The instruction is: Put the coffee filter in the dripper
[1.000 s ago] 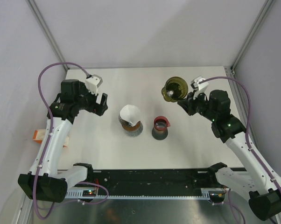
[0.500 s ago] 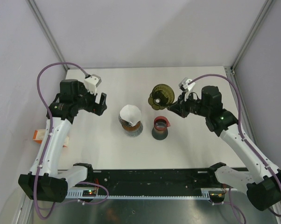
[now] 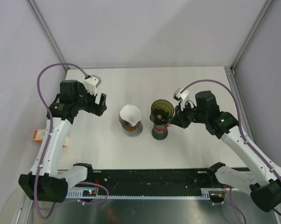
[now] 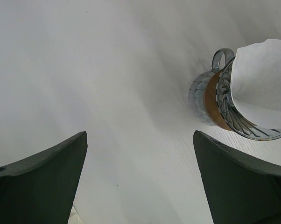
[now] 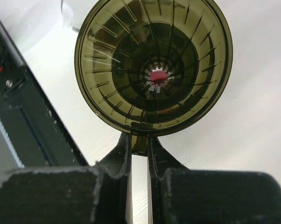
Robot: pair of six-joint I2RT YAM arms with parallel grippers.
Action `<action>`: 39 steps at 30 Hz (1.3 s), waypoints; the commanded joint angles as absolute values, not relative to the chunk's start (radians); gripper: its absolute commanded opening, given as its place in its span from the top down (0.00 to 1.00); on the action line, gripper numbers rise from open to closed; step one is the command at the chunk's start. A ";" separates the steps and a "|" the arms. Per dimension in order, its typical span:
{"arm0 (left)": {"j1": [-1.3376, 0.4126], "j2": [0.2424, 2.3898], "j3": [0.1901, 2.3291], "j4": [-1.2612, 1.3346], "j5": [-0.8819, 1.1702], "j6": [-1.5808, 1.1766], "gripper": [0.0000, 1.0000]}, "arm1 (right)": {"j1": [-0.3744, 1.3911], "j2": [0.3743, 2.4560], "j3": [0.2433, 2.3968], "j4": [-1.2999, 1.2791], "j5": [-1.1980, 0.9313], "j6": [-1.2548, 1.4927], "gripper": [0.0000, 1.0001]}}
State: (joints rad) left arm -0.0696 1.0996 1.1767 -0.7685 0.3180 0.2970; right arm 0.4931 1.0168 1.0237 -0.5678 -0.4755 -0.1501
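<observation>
The paper filter (image 3: pixel 129 112) is a thin white cone, and I judge it light, soft and easily creased, so it is best pinched gently at its raised upper edge. It stands loosely in the clear ribbed dripper (image 3: pixel 131 127) at mid-desk (image 3: pixel 122 84). The left hand (image 3: pixel 103 104) hovers to its left, fingers wide apart and empty. The right hand (image 5: pixel 139 150) is clamped on the handle of the olive dripper (image 5: pixel 154 65), held over a dark cup (image 3: pixel 160 133). Count: one filter, two drippers, two cups.
</observation>
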 commanded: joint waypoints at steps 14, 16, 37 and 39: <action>-0.059 1.074 1.178 -0.746 0.327 0.312 0.00 | 0.541 1.101 1.072 -0.641 -0.404 -0.218 1.00; -0.058 1.076 1.179 -0.746 0.328 0.312 0.00 | 0.541 1.102 1.072 -0.651 -0.396 -0.220 1.00; -0.057 1.074 1.177 -0.747 0.332 0.315 0.00 | 0.541 1.070 1.072 -0.650 -0.396 -0.216 0.52; -0.058 1.074 1.177 -0.747 0.333 0.316 0.00 | 0.541 1.070 1.072 -0.655 -0.396 -0.217 0.49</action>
